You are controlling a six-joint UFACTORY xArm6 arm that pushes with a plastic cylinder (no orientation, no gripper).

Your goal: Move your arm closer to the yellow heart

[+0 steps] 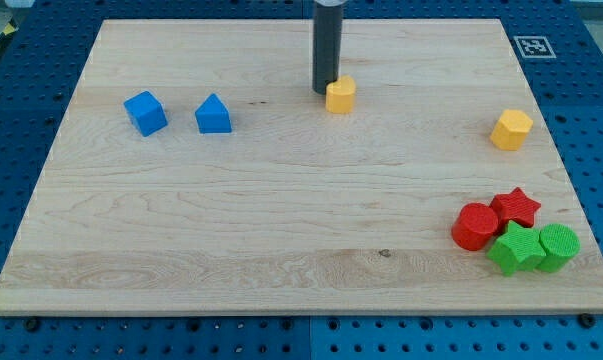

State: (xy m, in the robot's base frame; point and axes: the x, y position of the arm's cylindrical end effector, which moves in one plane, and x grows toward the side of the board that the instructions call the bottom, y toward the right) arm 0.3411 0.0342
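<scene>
My tip (324, 92) rests on the board near the view's top centre, just left of a small yellow block (341, 95) that looks like the yellow heart, and touches it or nearly so. The dark rod rises straight up out of the view's top. A second yellow block (511, 129), roughly hexagonal, lies far off at the view's right.
A blue cube (145, 112) and a blue house-shaped block (213, 114) sit at the view's left. At the bottom right a red cylinder (473, 225), red star (516, 206), green star (515, 248) and green cylinder (558, 245) are clustered near the wooden board's edge (301, 305).
</scene>
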